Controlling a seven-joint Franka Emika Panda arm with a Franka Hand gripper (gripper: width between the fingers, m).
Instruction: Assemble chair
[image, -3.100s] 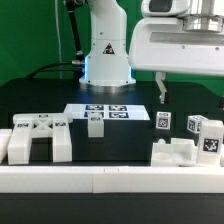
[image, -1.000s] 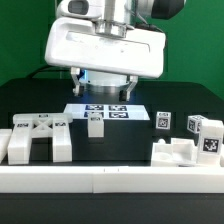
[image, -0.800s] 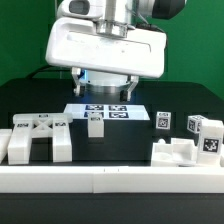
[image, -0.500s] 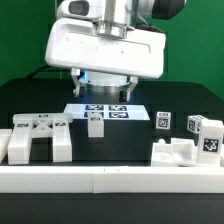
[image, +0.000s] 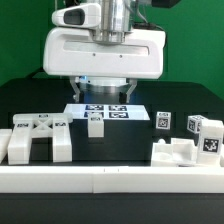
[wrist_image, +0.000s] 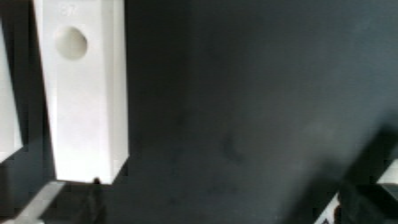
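While the gripper (image: 103, 90) hangs wide open and empty above the marker board (image: 100, 108), you hold nothing.

Chair parts on the black worktop (image: 130, 140):
- Two-legged frame (image: 35, 140), at the exterior view's left.
- Short leg (image: 95, 125), in the middle, just in front of the marker board.
- Tagged blocks (image: 192, 127) and low slab (image: 180, 155), at the exterior view's right.
- Long bar with a hole (wrist_image: 80, 100), wrist view only, lying off-centre.

Risk: if you descend now, a finger may strike the bar and knock it askew instead of straddling it.

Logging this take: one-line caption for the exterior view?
Open claw hangs over the black table; loose white chair parts line its front, marker board behind.
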